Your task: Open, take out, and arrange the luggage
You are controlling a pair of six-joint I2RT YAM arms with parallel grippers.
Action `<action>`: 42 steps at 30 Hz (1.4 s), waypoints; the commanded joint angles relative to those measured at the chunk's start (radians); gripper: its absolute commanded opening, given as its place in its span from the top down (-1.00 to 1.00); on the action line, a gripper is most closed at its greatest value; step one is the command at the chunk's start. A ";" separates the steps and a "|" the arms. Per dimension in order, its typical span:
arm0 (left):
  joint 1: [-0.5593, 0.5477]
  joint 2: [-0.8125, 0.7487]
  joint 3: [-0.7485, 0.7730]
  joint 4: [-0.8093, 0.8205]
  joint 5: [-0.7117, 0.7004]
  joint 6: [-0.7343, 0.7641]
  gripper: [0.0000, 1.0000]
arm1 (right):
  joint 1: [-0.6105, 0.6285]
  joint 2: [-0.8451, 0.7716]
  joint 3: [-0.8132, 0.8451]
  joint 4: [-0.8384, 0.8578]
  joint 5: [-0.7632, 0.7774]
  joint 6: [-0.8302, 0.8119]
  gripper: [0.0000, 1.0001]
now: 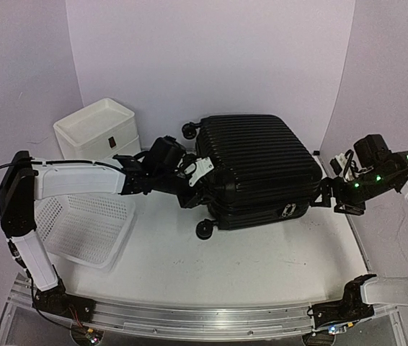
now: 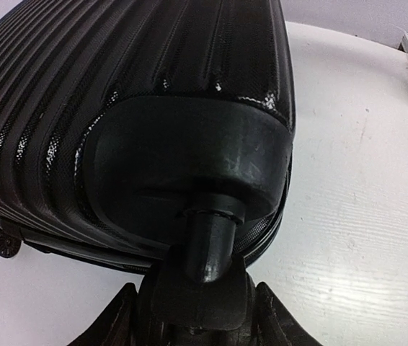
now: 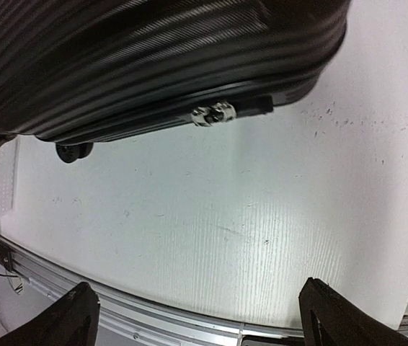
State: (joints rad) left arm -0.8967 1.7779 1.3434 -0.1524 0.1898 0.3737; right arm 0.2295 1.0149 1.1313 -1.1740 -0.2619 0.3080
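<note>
The luggage lies flat and zipped shut at the far middle of the white table. A white drawer box stands at the far-left corner, with a perforated basket along the left edge. The left fingers clamp a caster wheel. The right fingers gape wide beside the luggage's right end. Pale walls enclose the table.

Cropped by the bottom edge, left wrist view: left gripper, caster wheel itself hidden. Blurred and cut by the top edge, right wrist view: luggage; zipper pulls indistinct.
</note>
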 commanded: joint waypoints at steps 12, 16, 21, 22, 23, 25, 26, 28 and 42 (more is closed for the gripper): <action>0.033 -0.127 0.080 -0.153 0.103 -0.364 0.52 | -0.001 0.123 -0.439 0.950 -0.047 0.113 -0.27; 0.033 -0.113 0.102 -0.165 0.168 -0.396 0.51 | -0.001 0.207 -0.448 1.119 -0.104 0.103 -0.04; 0.033 -0.110 0.118 -0.189 0.196 -0.382 0.51 | -0.019 0.275 -0.450 1.179 -0.083 -0.009 0.47; 0.033 -0.110 0.119 -0.190 0.207 -0.378 0.51 | -0.025 0.288 -0.462 1.230 -0.107 -0.012 0.48; 0.033 -0.110 0.122 -0.193 0.215 -0.376 0.51 | -0.027 0.307 -0.476 1.299 -0.132 -0.014 0.48; 0.033 -0.107 0.131 -0.201 0.225 -0.375 0.51 | -0.027 0.332 -0.491 1.348 -0.146 -0.020 0.48; 0.033 -0.107 0.138 -0.205 0.227 -0.375 0.51 | -0.029 0.341 -0.496 1.361 -0.140 -0.022 0.49; 0.033 -0.106 0.148 -0.211 0.227 -0.375 0.51 | -0.029 0.354 -0.510 1.402 -0.136 -0.018 0.47; 0.033 -0.076 0.265 -0.237 0.233 -0.457 0.59 | -0.029 0.401 -0.565 1.498 -0.169 0.000 0.34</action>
State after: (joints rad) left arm -0.8581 1.7435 1.4612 -0.4995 0.3645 -0.0063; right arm 0.1921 1.4158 0.5789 0.2634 -0.4156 0.3187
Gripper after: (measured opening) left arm 0.471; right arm 0.320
